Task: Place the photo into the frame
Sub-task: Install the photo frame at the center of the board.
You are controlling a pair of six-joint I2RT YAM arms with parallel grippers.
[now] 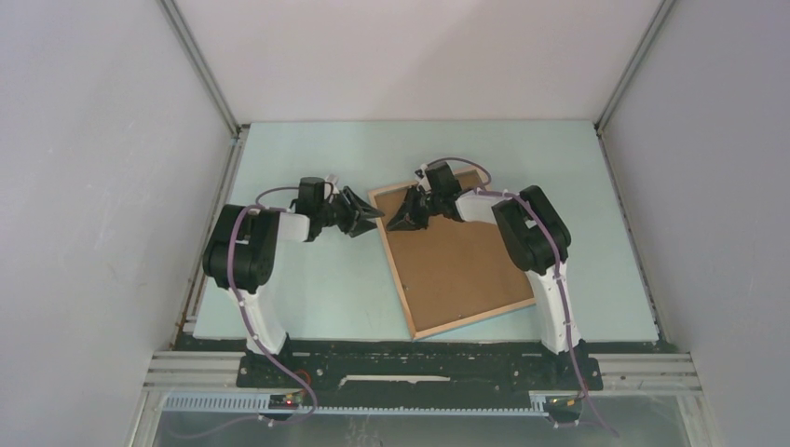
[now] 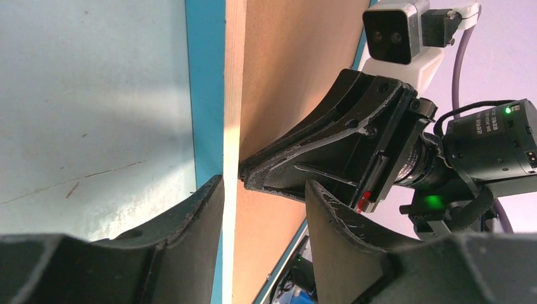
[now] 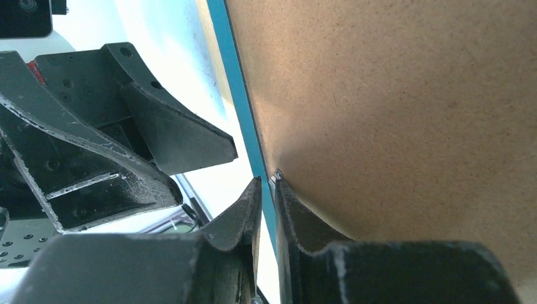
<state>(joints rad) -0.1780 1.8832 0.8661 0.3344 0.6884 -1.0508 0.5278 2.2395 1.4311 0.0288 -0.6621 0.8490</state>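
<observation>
Frame's metal tab pinched; the photo is not in view.
The frame (image 2: 233, 95) lies back-up mid-table (image 1: 317, 298), backing board (image 1: 456, 256) in place. The right gripper (image 3: 266, 190) is pinched nearly shut on a small metal tab just inside the far-left rim. The left gripper (image 2: 265, 183) is half-open astride that rim, holding nothing. Advise seating the left fingers squarely on wood before lifting.

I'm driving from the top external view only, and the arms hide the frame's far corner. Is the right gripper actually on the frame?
Observer: Yes. The right wrist view shows the right gripper pinching a small metal tab on the frame, just inside its turquoise edge.
Operator: And the other arm?
Observer: The left gripper is open. A bright gap separates its nearest fingertip from that edge.
Operator: Any sign of the photo?
Observer: None in either wrist view; only the brown backing board shows inside the frame.
</observation>
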